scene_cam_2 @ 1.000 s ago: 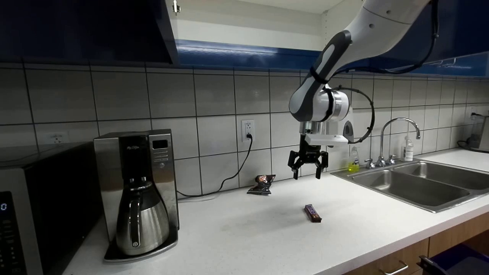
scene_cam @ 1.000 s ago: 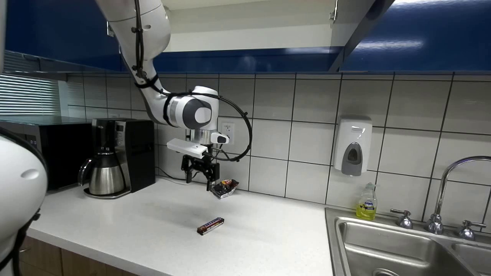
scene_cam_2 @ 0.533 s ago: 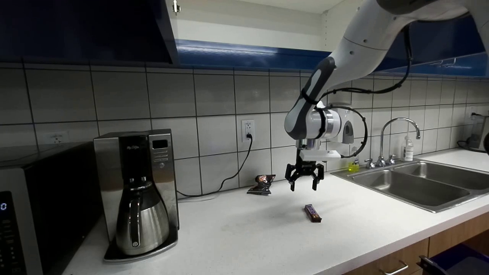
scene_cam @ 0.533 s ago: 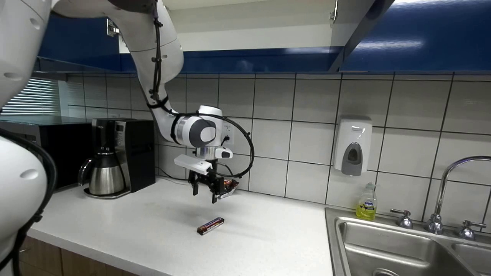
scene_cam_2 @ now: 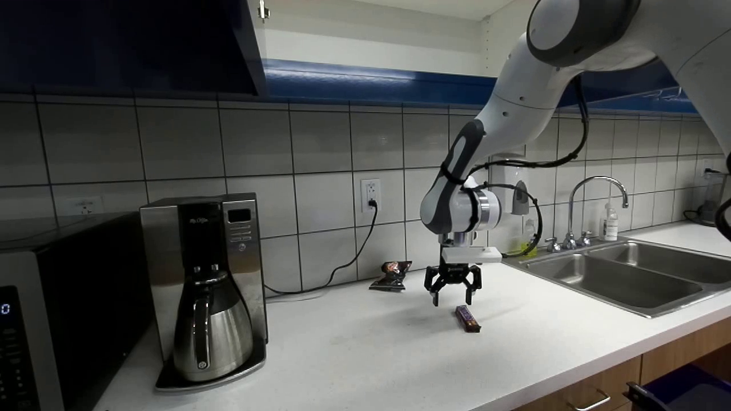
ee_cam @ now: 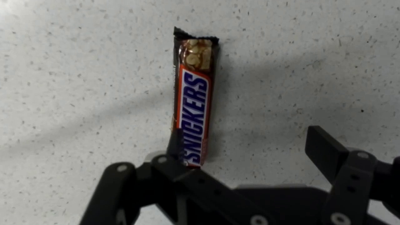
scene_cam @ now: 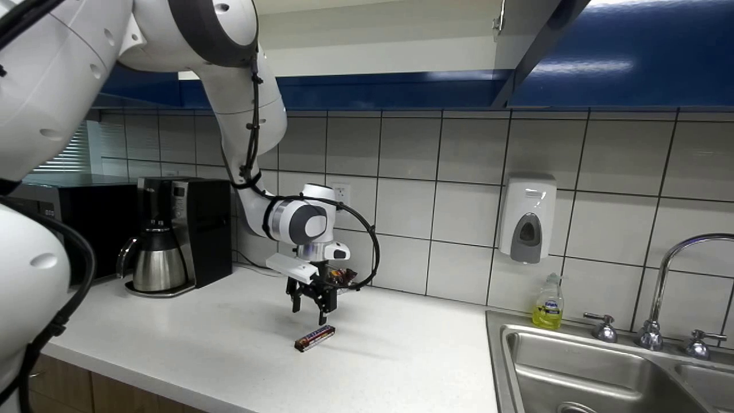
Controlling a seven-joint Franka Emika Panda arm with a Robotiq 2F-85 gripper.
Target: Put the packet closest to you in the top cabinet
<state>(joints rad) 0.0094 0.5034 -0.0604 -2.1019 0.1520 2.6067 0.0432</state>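
Observation:
The packet (ee_cam: 194, 106), a Snickers bar in a dark wrapper with reddish-brown ends, lies flat on the counter. It shows in both exterior views, as the small packet (scene_cam: 315, 338) and the same packet (scene_cam_2: 468, 319). My gripper (scene_cam_2: 452, 300) is open and points down above the counter, close to the packet's far end. In the wrist view the packet sits toward the left finger of my gripper (ee_cam: 246, 137), which overlaps its lower end; nothing is between the jaws. Overhead, the top cabinet (scene_cam: 390, 57) stands open with its white interior showing; its blue edge (scene_cam_2: 371, 80) runs along the bottom.
A bunched dark packet (scene_cam_2: 392, 276) lies by the tiled wall, behind the gripper. The coffee maker (scene_cam_2: 205, 285) and microwave (scene_cam_2: 74, 308) stand at one end of the counter. At the opposite end is the sink (scene_cam: 579, 367) with a soap bottle (scene_cam: 548, 304). A blue cabinet door (scene_cam: 631, 57) juts out.
My gripper has come down toward the counter and nearer to the packet, staying open. The packet and the other objects have not moved.

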